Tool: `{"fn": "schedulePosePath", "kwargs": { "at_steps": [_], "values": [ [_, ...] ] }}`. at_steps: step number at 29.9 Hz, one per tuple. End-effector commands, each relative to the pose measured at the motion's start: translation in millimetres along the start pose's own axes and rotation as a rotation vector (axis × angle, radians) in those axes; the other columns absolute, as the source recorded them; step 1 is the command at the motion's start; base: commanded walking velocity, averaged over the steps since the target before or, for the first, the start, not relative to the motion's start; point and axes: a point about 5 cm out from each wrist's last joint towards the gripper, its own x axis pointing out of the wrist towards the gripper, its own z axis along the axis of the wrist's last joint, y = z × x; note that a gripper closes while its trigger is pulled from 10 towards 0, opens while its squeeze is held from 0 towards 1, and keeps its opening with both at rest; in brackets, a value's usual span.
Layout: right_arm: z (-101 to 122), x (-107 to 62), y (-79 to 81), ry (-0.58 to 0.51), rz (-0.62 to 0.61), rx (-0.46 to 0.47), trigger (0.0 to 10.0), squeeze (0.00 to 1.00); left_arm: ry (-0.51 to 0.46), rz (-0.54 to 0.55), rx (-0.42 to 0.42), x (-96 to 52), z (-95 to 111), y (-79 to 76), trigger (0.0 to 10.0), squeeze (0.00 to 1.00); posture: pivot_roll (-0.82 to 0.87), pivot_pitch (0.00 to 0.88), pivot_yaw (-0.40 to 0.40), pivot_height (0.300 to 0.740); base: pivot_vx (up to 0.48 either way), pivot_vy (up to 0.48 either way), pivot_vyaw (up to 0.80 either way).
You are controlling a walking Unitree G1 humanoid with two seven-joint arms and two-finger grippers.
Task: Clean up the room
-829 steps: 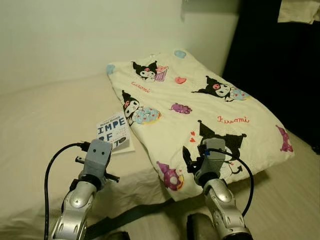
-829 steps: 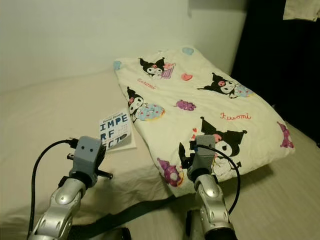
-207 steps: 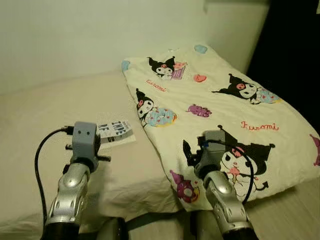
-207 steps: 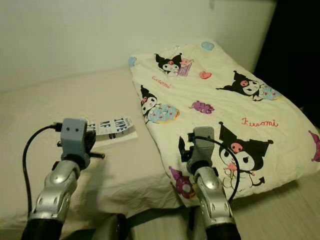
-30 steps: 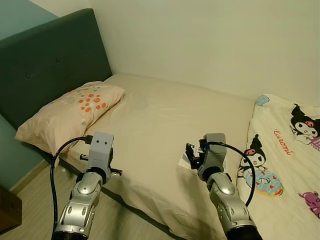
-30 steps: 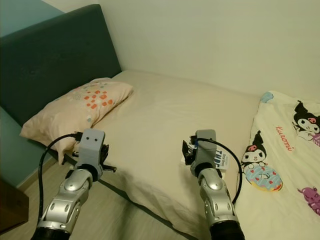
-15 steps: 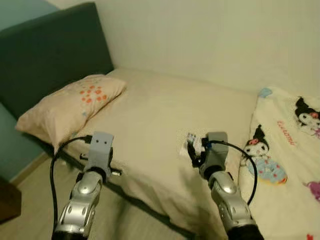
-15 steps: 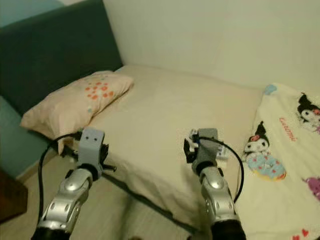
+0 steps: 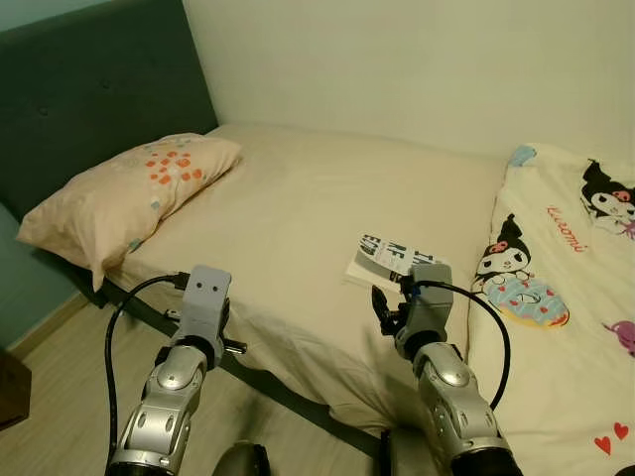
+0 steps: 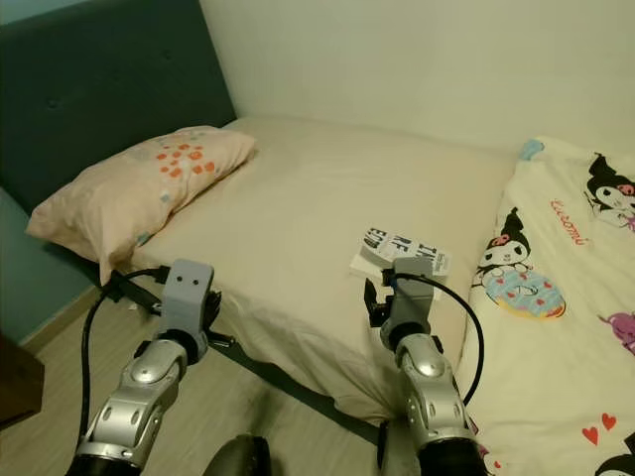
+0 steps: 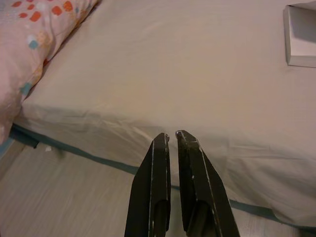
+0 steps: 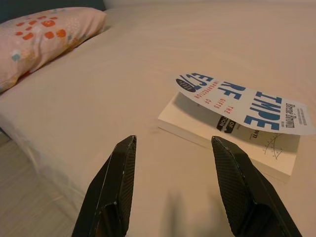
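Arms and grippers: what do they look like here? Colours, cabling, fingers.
Both arms are silver, jointed metal, each ending in a grey box-shaped wrist housing. A black cable loops from each housing back along the forearm. The left gripper and right gripper each have two long, flat black fingers that taper toward the tips. No markings can be made out.

A bed [image 9: 327,213] with a plain cream sheet spans the middle of the room; a dark teal padded headboard [image 9: 89,89] rises at ten o'clock; a pale bare wall [image 9: 417,69] runs across twelve o'clock; light wood-look floor [image 9: 60,367] lies at seven o'clock; the light is warm and dim.
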Motion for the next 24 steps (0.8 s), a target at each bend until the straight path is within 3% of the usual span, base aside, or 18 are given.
{"fn": "schedulePosePath", "kwargs": {
  "at_steps": [1, 17, 24],
  "values": [
    [-4.6, -2.2, 5.1, 0.014, 0.015, 0.021, 10.0, 0.00, 0.026, 0.006, 0.025, -3.0, -5.9, 6.0, 10.0, 0.00, -0.06, 0.109, 0.103, 0.596, 0.000, 0.000, 0.00],
    [-7.6, -3.6, 7.4, 0.025, 0.018, 0.027, 10.0, 0.00, 0.040, -0.018, 0.032, -4.3, -9.1, 3.5, 10.0, 0.00, -0.06, 0.110, 0.104, 0.596, 0.000, 0.000, 0.00],
    [-6.3, -0.4, 0.1, 0.030, -0.040, 0.050, 10.0, 0.00, 0.034, -0.012, 0.035, -4.4, -8.1, 6.9, 10.0, 0.00, -0.05, 0.123, 0.099, 0.596, 0.000, 0.000, 0.00]
  ]
}}
